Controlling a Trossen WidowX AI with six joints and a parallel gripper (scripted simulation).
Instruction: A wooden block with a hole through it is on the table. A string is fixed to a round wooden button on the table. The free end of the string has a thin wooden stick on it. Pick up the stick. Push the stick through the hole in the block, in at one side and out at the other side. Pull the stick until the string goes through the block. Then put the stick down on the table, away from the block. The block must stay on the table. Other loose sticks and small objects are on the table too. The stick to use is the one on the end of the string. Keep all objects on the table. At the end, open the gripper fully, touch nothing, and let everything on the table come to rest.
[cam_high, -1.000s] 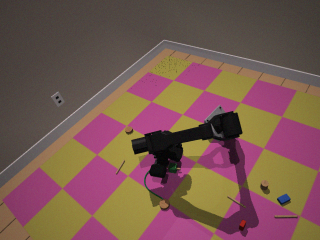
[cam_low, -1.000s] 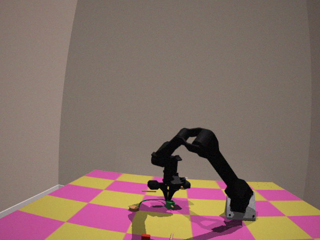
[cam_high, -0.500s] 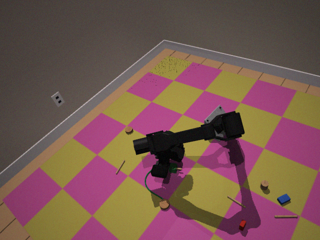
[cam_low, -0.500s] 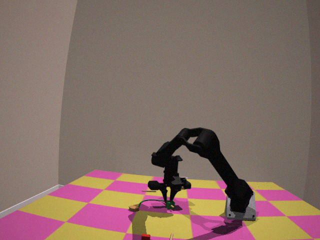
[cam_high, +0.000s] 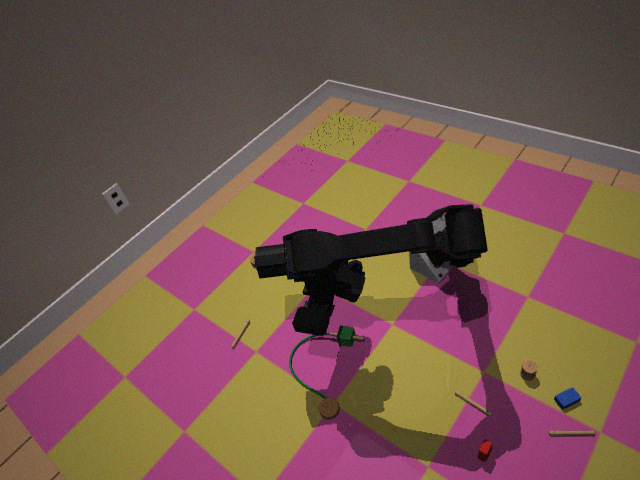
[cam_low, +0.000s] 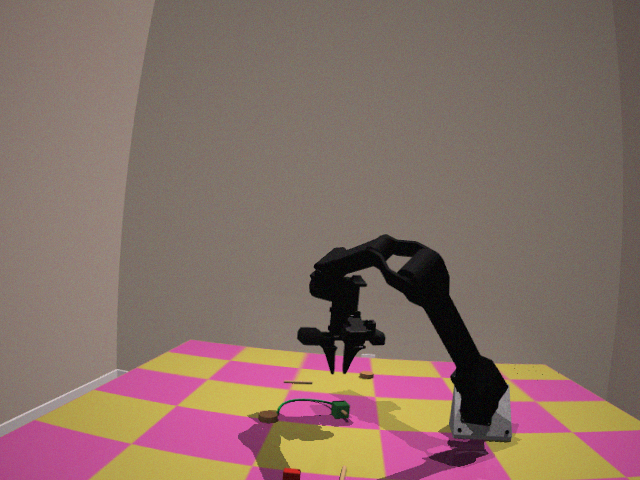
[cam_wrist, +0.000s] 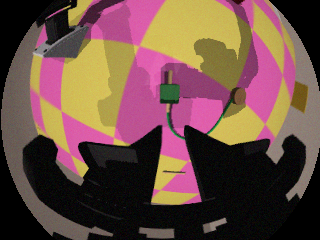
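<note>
The green block (cam_high: 345, 335) (cam_low: 339, 409) (cam_wrist: 169, 94) sits on the table with the thin wooden stick (cam_high: 360, 338) (cam_low: 344, 412) (cam_wrist: 169, 76) through its hole. The stick shows on both sides of the block. The green string (cam_high: 291, 361) (cam_low: 305, 399) runs from the stick's rear end in a curve to the round wooden button (cam_high: 328, 408) (cam_low: 267, 416) (cam_wrist: 238, 96). My gripper (cam_low: 338, 373) (cam_wrist: 172, 128) is partly open and empty, pointing down well above the block and string. Its fingertips are hidden in the top view.
Loose sticks (cam_high: 240, 334) (cam_high: 472, 403) (cam_high: 572, 433) lie apart from the block. A blue block (cam_high: 567, 397), a red block (cam_high: 484, 450) (cam_low: 291, 473) and a wooden cylinder (cam_high: 529, 368) are to the right in the top view. Another wooden disc (cam_low: 366, 375) lies behind the arm.
</note>
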